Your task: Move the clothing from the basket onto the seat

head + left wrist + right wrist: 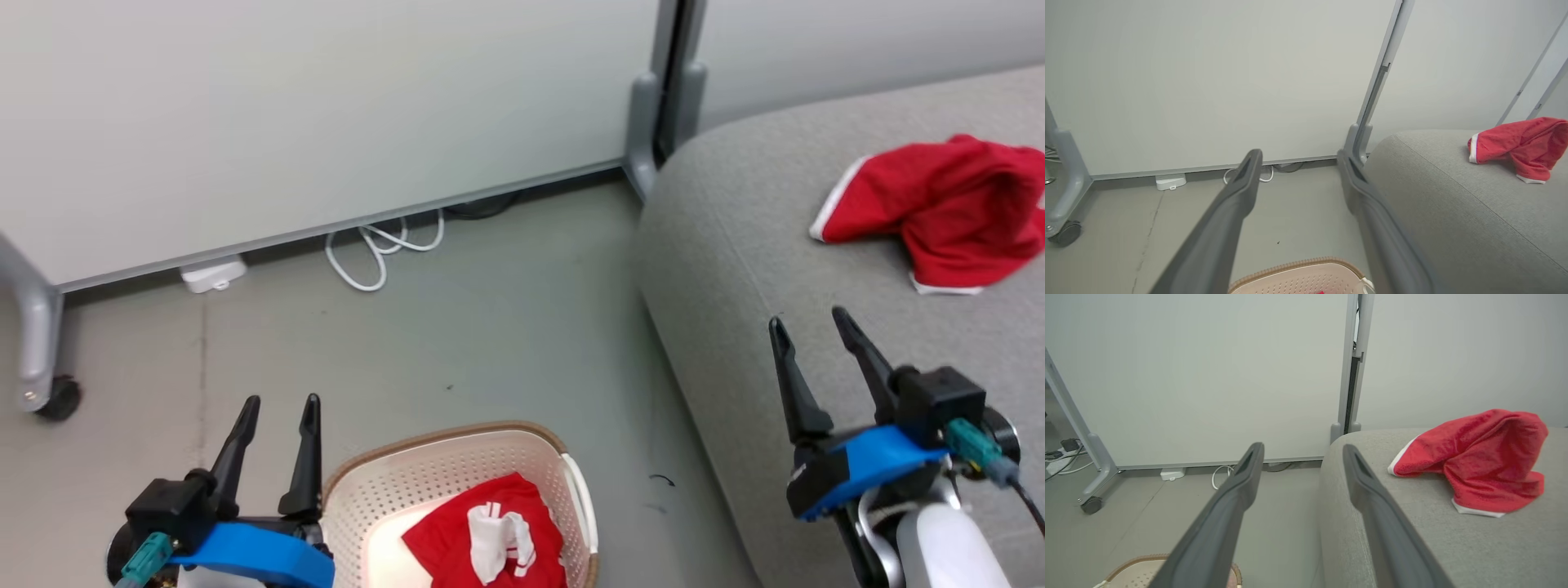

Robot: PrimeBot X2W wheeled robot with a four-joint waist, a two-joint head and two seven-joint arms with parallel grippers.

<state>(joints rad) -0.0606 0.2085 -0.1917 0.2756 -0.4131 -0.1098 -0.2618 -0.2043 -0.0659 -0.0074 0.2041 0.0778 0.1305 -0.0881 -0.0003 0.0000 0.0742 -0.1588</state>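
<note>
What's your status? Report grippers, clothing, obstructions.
Left gripper open, right gripper open, both empty. One red garment on seat, striped garment in basket. Nothing blocking basket.

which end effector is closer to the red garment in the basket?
Left. The left end effector sits just beside the basket, left of the garment; the right end effector is over the sofa.

Two soft bright-red garments with white trim: the plain garment (939, 204) and the striped garment (490, 531). One cream perforated plastic basket (441, 474). One large grey fabric sofa (735, 327). Two dark-fingered grippers, the left gripper (282, 400) and the right gripper (807, 316). One looped white cable (367, 253), possibly two tangled. One small white plug block (214, 273).
</note>
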